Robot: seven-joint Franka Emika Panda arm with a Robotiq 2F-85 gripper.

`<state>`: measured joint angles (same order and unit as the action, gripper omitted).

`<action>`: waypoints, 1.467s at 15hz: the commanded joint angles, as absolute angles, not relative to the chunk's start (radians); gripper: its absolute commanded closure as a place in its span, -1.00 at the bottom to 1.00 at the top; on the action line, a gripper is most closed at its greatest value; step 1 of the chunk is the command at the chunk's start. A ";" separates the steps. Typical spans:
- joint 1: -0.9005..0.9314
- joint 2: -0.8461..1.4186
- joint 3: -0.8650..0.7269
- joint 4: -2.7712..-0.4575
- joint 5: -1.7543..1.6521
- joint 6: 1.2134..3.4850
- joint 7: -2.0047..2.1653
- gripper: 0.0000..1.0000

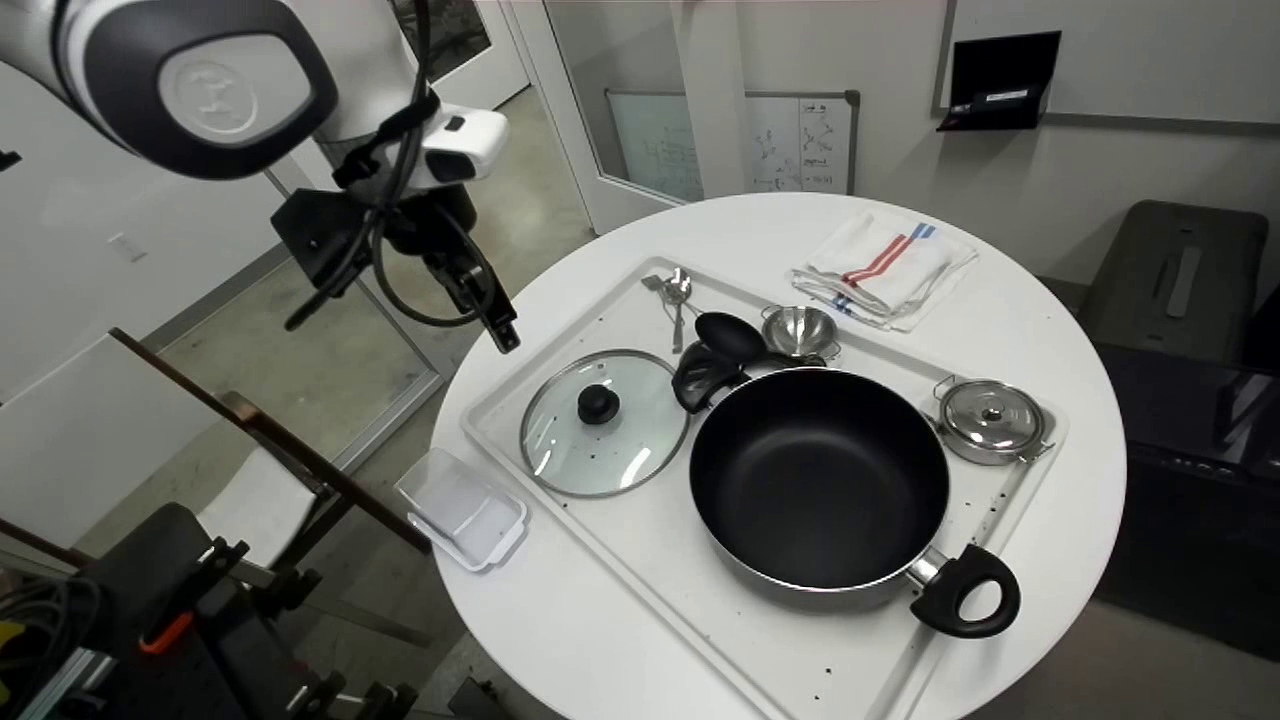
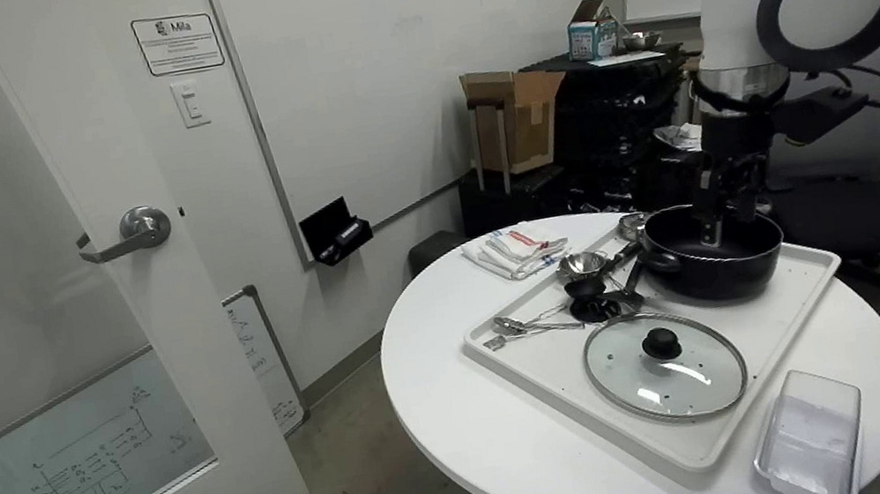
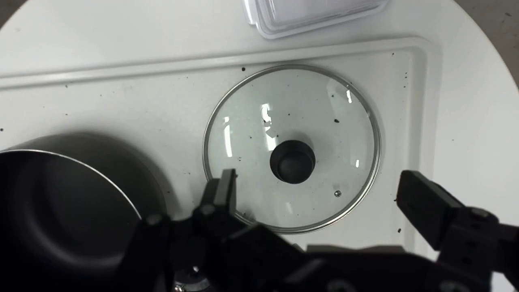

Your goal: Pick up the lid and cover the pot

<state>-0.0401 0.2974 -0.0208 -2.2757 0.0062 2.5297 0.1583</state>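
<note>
The arm [image 1: 205, 95] is held above the round table [image 1: 550, 620], with the wrist bent downward. In both exterior views the gripper [image 3: 318, 182] is directed down toward the table. Its two fingers [image 3: 423, 207] are spread wide apart. In an exterior view the gripper overlaps the pot [image 2: 717, 272] along the line of sight.

Lid position: the lid [image 2: 666, 370] lies flat on the tray [image 3: 101, 107], knob [image 3: 292, 162] upward, just inside one tray corner. It is close to the tray edge that runs beside the plastic container [image 1: 475, 520]. The container sits outside the tray, near the table edge.

Lid relative to gripper: the lid is below the gripper and well apart from it. In the wrist view the knob appears between the lines of the two fingers, nearer to the pot-side finger. That finger overlaps the lid rim in the view; the opposite finger appears outside the rim, toward the tray's end edge.

The pot stands on the tray just beside the lid, mouth upward. A folded cloth [image 1: 885, 270] lies near the table edge, beyond the tray's opposite long edge.
</note>
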 commanded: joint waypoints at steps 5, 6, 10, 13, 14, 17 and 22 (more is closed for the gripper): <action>0.007 0.536 -0.059 -2.079 -0.036 2.550 0.175 -1.00; 0.013 0.564 -0.064 -2.057 -0.040 2.550 0.176 -1.00; 0.032 0.662 -0.080 -1.973 -0.043 2.545 0.178 -1.00; 0.044 0.726 -0.093 -1.914 -0.048 2.542 0.179 -1.00; 0.048 0.749 -0.097 -1.892 -0.050 2.545 0.179 -1.00; 0.052 0.806 -0.098 -1.833 -0.049 2.549 0.172 -1.00; 0.064 0.883 -0.090 -1.757 -0.045 2.544 0.164 -1.00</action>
<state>0.0459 0.8221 -0.0836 -1.8251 -0.0275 2.5398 0.1580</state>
